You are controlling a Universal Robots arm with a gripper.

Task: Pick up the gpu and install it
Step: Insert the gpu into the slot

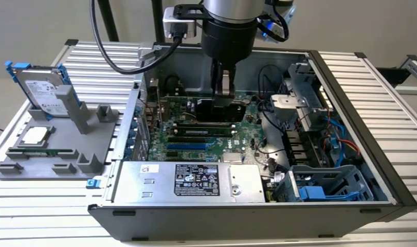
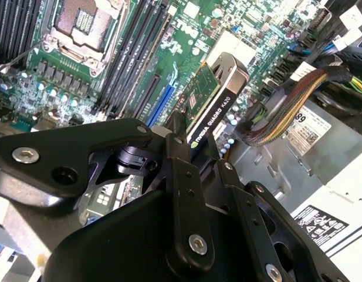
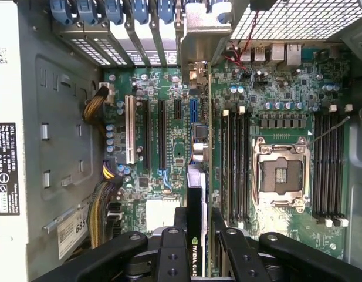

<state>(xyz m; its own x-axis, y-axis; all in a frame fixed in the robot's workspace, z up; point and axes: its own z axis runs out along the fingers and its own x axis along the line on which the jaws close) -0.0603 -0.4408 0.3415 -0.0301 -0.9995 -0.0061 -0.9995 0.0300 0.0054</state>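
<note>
Gpu (image 1: 220, 109) held on edge, upper centre of exterior view, inside open computer case (image 1: 373, 170), just above motherboard (image 1: 194, 139). Gripper (image 1: 223, 87) clamped on card's top edge; fingers (image 3: 172, 252) pinch either side. Hard drive (image 1: 40, 90) upright in grey stand (image 1: 64, 149), exterior view's left.

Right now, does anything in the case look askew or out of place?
Nothing stands out. The hand grips the gpu edge-on above the motherboard, lined up with the slots; cables lie bundled off to the side.
</note>
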